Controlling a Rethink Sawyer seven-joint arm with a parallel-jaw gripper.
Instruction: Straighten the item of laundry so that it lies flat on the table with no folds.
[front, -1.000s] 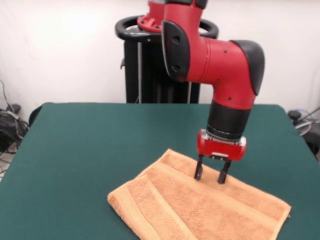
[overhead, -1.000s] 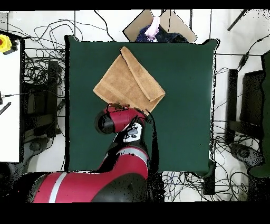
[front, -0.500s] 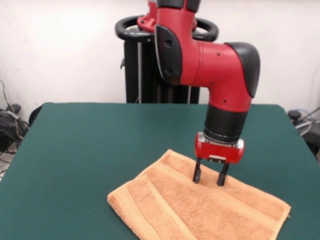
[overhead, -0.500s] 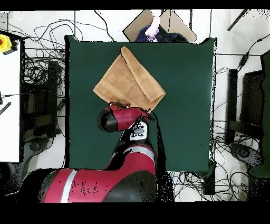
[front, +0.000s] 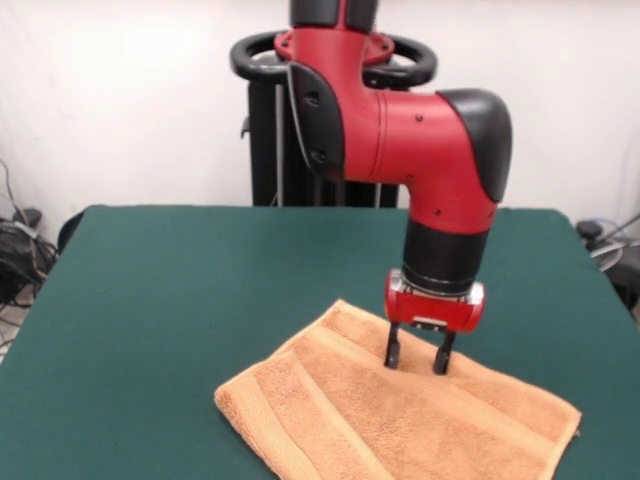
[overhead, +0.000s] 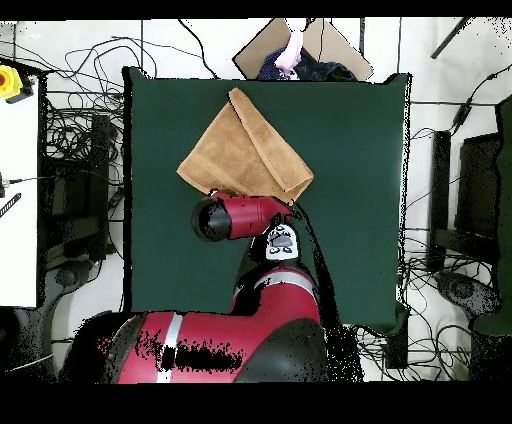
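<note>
Orange-tan terry-cloth towel (front: 400, 420) lies on the large dark green cloth-topped table (front: 180, 300), toward its near right part in the front view, doubled over with a raised fold edge and band stripes showing. Red-and-black arm's gripper (front: 416, 360) points straight down, fingers spread apart, tips at the towel's far edge, holding nothing.

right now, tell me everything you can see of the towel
The towel is orange-tan terry cloth, lying folded double and askew on the green table, a woven band stripe along its near-left end. The open gripper stands with both fingertips down at its far edge. Overhead, the arm hides that edge.
</note>
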